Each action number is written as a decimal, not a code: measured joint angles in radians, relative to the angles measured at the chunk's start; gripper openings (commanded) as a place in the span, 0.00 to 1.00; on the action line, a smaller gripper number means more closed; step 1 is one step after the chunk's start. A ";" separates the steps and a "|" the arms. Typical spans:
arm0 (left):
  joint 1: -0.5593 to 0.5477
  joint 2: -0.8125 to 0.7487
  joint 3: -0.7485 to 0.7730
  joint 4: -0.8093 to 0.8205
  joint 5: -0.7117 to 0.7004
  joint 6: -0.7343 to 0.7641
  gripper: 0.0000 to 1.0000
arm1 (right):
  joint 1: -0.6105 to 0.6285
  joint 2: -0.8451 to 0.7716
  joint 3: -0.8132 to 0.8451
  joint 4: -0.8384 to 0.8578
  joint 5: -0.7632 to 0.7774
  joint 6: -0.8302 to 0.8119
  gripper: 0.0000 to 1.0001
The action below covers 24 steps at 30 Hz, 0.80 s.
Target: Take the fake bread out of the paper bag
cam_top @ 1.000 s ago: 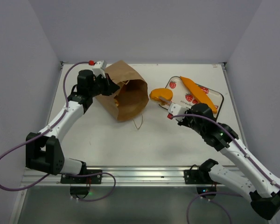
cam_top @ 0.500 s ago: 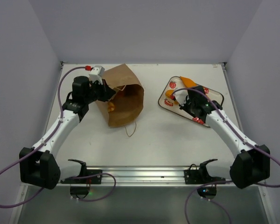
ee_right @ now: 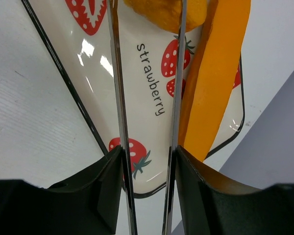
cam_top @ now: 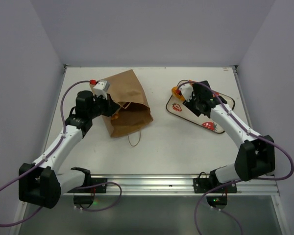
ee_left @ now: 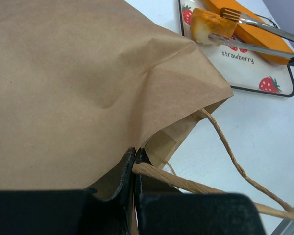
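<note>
Two pieces of fake bread are out of the bag and on the tray point(ee_left: 255, 71): a short roll point(ee_right: 159, 12) and a long loaf point(ee_right: 213, 83).

Handling (judgement): both are probably light and firm, with a smooth skin that could slip between thin metal fingers. Best hold is across the short width, near the middle.

Loaf: long axis runs diagonally across the tray, nearly parallel to the fingers in the right wrist view. Roll: sits at the tray's end nearest the bag; no clear long axis.

Right claw point(ee_left: 217, 24): fingers spread, one on each side of the roll. A gap shows beside one finger, so the roll looks loose.

Tray lies toward the far right corner of the desk point(cam_top: 176, 142).

Paper bag point(cam_top: 130, 100): on its side, left of the desk's centre, thin and easily crumpled. Long axis runs far to near, mouth toward the near edge, one handle point(ee_left: 230, 156) trailing out. An orange piece, likely more bread, is visible inside.

Left claw point(ee_left: 135, 161): pressed together, pinching the bag's rim at the mouth.
</note>
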<state>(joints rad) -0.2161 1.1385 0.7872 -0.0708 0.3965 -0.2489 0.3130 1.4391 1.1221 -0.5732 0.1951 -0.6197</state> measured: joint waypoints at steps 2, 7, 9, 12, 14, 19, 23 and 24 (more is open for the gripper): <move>0.000 0.000 -0.009 0.003 -0.002 0.005 0.05 | -0.005 0.000 0.000 0.001 -0.002 0.005 0.52; 0.000 0.000 -0.021 0.008 -0.007 0.008 0.05 | -0.014 -0.002 0.000 0.000 -0.021 0.023 0.53; 0.000 -0.003 -0.027 0.011 -0.008 0.009 0.05 | -0.017 -0.006 0.000 0.000 -0.035 0.032 0.54; 0.000 -0.006 -0.032 0.010 -0.010 0.011 0.05 | -0.017 -0.021 0.000 0.000 -0.059 0.043 0.54; 0.000 -0.006 -0.033 0.011 -0.011 0.011 0.05 | -0.017 -0.037 0.000 -0.001 -0.069 0.047 0.54; 0.000 -0.006 -0.032 0.013 -0.011 0.011 0.05 | -0.018 -0.094 0.000 -0.004 -0.111 0.060 0.54; 0.000 -0.006 -0.032 0.014 -0.010 0.010 0.05 | -0.018 -0.123 0.001 -0.009 -0.140 0.066 0.54; 0.000 -0.006 -0.032 0.014 -0.010 0.010 0.04 | -0.018 -0.125 0.001 -0.010 -0.145 0.067 0.54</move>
<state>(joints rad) -0.2161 1.1328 0.7547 -0.0570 0.3862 -0.2386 0.2955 1.3144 1.1229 -0.5827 0.0505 -0.5526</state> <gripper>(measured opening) 0.046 0.539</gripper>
